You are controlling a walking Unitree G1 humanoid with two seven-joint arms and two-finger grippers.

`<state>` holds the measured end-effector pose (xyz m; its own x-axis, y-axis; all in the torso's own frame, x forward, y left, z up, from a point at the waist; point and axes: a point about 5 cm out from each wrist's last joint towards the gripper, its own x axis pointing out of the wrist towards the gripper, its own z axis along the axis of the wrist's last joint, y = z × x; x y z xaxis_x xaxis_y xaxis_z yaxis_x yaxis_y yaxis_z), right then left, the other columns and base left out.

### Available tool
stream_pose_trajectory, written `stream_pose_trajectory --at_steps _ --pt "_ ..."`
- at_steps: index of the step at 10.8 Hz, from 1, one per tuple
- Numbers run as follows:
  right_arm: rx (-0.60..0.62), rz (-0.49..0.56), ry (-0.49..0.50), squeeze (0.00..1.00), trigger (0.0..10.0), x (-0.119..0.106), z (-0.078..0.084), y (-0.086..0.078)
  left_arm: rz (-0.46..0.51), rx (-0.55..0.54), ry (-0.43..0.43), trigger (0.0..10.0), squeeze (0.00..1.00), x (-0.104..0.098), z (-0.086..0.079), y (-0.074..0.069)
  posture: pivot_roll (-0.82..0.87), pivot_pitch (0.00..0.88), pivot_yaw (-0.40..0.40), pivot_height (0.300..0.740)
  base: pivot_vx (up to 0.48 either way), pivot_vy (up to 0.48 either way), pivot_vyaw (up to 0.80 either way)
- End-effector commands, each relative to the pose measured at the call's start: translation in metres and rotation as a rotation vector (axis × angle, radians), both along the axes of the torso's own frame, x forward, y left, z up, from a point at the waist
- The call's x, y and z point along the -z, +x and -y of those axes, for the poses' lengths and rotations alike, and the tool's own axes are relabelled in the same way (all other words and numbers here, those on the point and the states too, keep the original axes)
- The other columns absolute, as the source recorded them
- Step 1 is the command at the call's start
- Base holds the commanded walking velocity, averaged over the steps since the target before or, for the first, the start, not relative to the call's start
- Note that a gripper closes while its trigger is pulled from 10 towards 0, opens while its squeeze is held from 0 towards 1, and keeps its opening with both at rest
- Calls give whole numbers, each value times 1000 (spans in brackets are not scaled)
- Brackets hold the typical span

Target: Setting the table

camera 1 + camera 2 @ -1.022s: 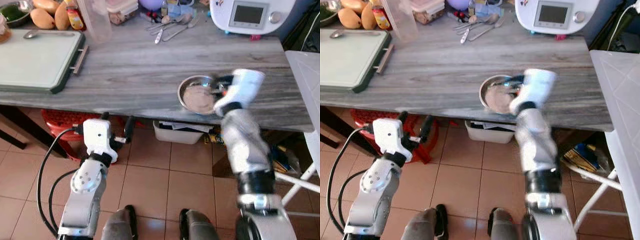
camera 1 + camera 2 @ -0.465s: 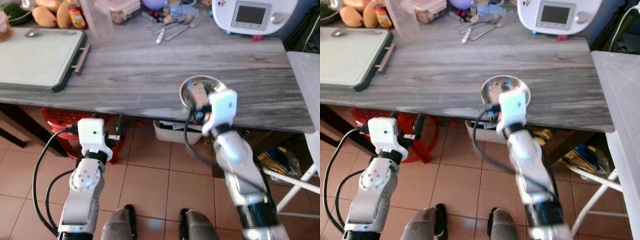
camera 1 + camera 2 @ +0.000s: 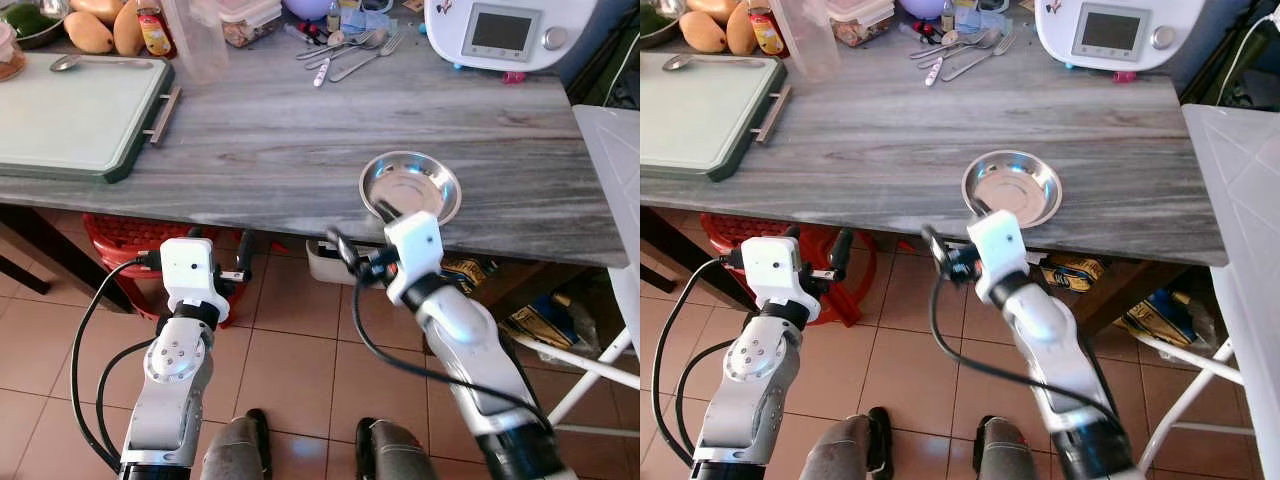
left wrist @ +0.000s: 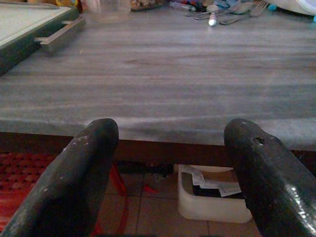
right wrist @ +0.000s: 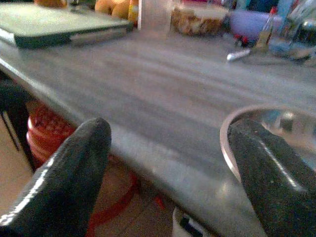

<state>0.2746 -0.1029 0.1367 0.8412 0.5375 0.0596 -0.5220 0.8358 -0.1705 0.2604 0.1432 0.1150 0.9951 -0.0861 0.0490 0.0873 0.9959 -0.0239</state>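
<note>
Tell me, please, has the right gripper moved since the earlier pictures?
Yes: the right gripper has pulled back to the near rim of the metal bowl, at the table edge.

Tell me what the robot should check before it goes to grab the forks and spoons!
1. Metal bowl set on the table, near the front edge: ok.
2. Right gripper open and holding nothing, at the table edge: ok.
3. Left gripper open and holding nothing, below the edge: ok.
4. Forks and spoons lying at the far side of the table: ok.
5. Can the arms reach that far from here? Cannot tell.
6. Bare tabletop between the bowl and the cutlery: ok.
</note>
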Motion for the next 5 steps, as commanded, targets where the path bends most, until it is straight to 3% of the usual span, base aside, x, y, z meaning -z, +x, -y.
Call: stream_pose_trajectory --at_steps 1,3,5 --pt "-24 -7 0 1000 10000 0 -1 -5 -23 -13 7 10000 0 5 -2 -2 -25 177 5 740 0 0 0" --pt "-95 -77 -20 1000 10000 12 -4 -18 -22 -8 4 10000 0 5 -1 -2 -35 179 5 740 0 0 0" --pt "-89 -117 -24 1000 10000 19 -1 -23 -21 2 3 10000 0 5 0 -2 -38 180 5 740 0 0 0"
